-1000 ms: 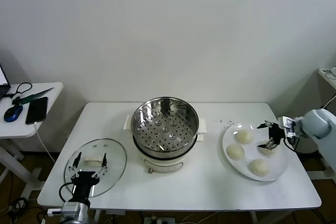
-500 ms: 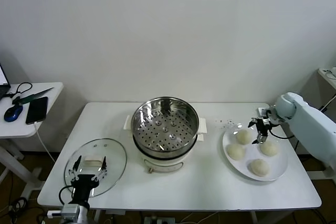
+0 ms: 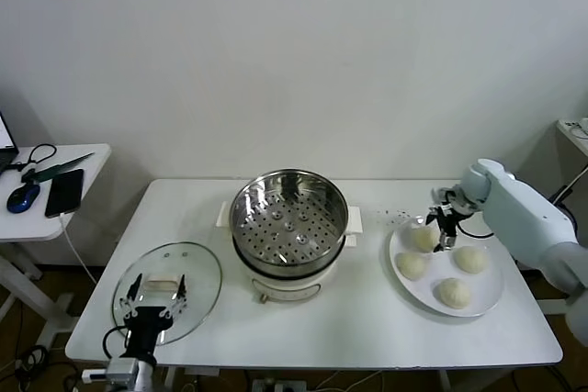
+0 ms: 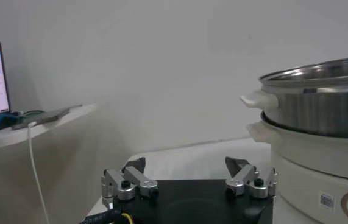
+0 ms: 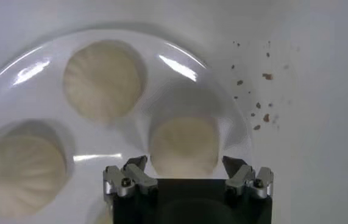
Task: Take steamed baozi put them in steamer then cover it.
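Several cream-white steamed baozi lie on a white plate [image 3: 439, 263] at the table's right. My right gripper [image 3: 445, 227] hangs over the back-left baozi [image 3: 424, 238]. In the right wrist view that gripper [image 5: 186, 163] is open, its fingers standing on either side of this baozi [image 5: 183, 143], while two others [image 5: 103, 79] [image 5: 18, 173] lie farther off. The steel steamer [image 3: 289, 222] stands uncovered at the table's middle, its perforated tray bare. The glass cover [image 3: 197, 273] lies flat at the front left. My left gripper [image 3: 158, 282] hovers open above its white handle.
Dark crumbs [image 5: 256, 103] dot the table beside the plate. A side table [image 3: 55, 167] at the far left holds a phone, a mouse and cables. The steamer's wall [image 4: 320, 109] rises close beside the left gripper [image 4: 189, 165].
My right arm has swung from the plate's right-hand baozi across to the back-left one. The left arm, the cover and the steamer have not moved.
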Controlling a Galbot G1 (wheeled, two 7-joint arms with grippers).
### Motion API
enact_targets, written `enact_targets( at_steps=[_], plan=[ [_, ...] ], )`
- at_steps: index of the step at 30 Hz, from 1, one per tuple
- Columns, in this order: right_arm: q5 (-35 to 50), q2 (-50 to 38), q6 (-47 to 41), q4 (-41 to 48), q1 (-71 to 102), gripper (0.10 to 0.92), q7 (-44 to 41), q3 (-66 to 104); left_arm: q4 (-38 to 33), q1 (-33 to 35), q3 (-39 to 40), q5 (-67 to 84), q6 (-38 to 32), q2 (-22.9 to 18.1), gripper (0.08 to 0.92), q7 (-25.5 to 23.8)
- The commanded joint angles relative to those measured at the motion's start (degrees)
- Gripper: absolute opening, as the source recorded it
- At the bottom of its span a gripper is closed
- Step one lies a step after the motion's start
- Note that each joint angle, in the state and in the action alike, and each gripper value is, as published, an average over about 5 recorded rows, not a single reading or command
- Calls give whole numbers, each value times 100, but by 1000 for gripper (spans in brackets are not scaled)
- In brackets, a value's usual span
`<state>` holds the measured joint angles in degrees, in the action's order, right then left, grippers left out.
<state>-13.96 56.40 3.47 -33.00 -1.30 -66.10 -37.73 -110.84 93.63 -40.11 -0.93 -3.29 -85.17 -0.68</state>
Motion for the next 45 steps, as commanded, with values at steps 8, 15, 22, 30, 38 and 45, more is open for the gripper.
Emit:
enact_targets(
  at_steps=[8,15,22,30,38,45],
  plan=[
    [25,124,98,186,-85,711,-20,-145,-75,95,-57,82,-51,-11,823,63],
    [49,101,125,102,-106,667,-42,-148,-80,109,-31,57,-55,-39,823,63],
    [478,-169,326,-460,-625,662,-115,-709,-89,155,-44,56,-60,-20,823,60],
    [1223,-369,948,-1623,-2466,662,-364,-2415,-93,183,-39,26,-41,-30,823,53],
    [1223,198,1930,-2247,-3886,667,-525,-3190,-102,246,11,-57,-34,-45,823,42],
    [961,1278,2544,-2376,-4088,668,-528,-3065,-120,303,47,-59,-13,-74,823,58]
  ],
)
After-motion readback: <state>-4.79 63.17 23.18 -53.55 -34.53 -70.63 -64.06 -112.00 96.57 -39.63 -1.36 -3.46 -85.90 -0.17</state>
